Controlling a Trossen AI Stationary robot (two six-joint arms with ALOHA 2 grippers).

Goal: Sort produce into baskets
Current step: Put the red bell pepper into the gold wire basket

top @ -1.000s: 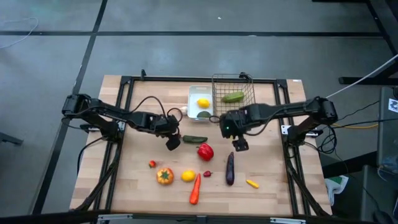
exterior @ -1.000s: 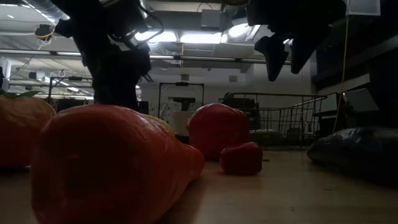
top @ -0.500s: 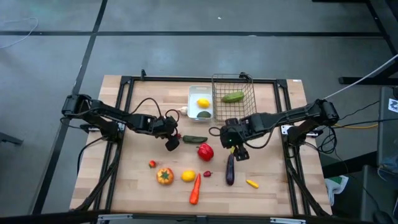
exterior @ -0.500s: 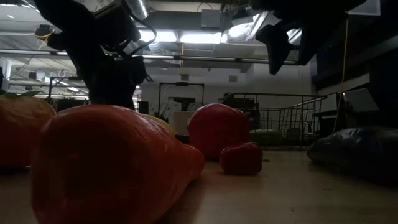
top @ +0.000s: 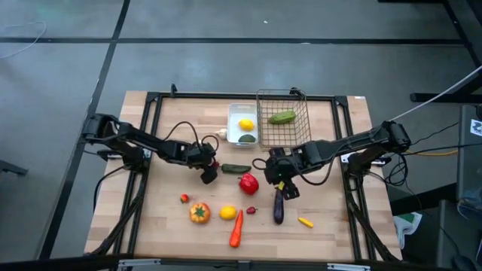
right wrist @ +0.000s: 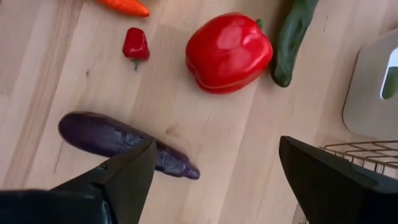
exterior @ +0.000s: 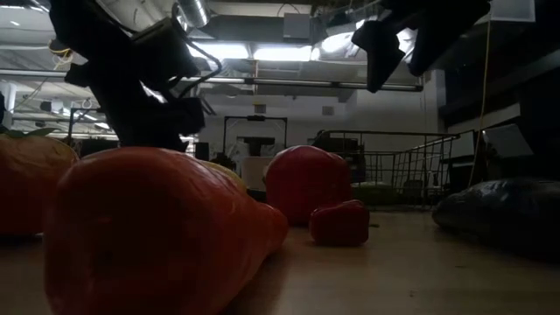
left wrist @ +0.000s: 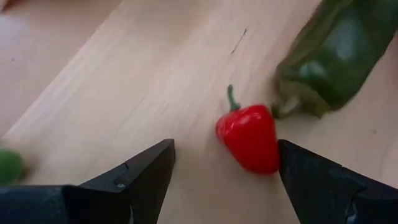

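the right tool hangs open and empty well above the stem end of the dark purple toy eggplant, which lies on the wooden counter beside the big glossy red pepper. the left tool hovers open and empty over a tiny red chilli next to the long green cucumber. the shallow white plastic tray holds a yellow lemon; the square wire-mesh basket beside it holds a pale green cucumber.

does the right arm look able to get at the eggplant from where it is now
Probably yes. The right gripper hangs open well above the eggplant, which lies alone on bare wood; the red pepper and small chilli sit apart from it, so nothing seems to block a descent.
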